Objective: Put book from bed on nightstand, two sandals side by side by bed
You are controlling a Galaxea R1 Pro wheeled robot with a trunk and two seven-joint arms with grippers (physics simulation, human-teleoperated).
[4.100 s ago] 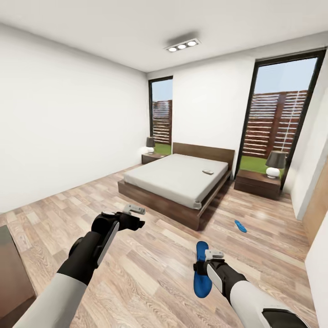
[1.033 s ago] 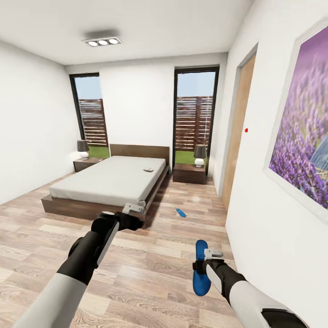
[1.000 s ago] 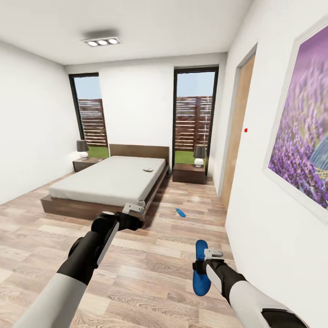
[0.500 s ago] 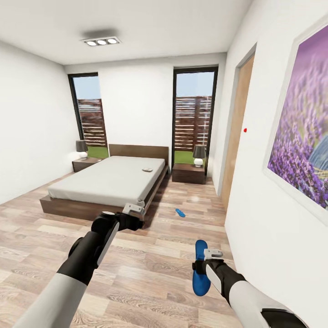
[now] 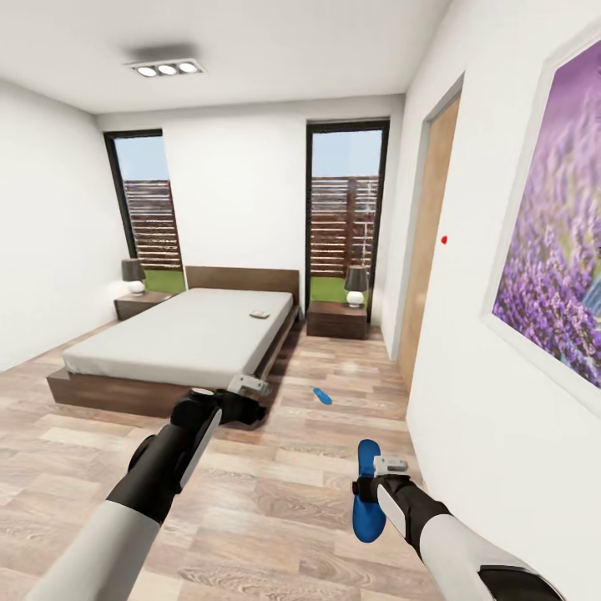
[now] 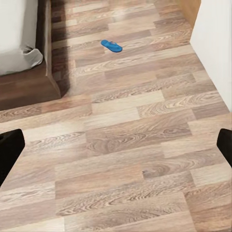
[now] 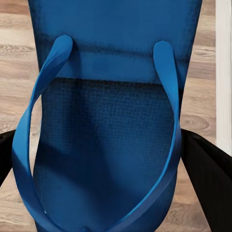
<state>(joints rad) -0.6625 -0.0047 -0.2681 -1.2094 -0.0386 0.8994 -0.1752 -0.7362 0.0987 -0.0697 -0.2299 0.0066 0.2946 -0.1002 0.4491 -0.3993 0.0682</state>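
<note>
One blue sandal hangs above the floor with my right gripper shut on it; up close its straps and sole sit between the dark fingers. The other sandal lies on the wood floor to the right of the bed, and is also seen from the left wrist. The book is a small thing on the mattress near the headboard. Nightstands stand at the bed's left and right. My left gripper is held open over the floor by the bed's near corner, holding nothing.
A white wall with a purple lavender picture runs close along my right, with a wooden door further on. Each nightstand carries a lamp. Tall windows flank the headboard. Open plank floor lies between me and the bed.
The whole view has swung from facing the bed at an angle to looking down its right side and moved nearer; that is camera motion. Both arms keep their pose, sandal still held.
</note>
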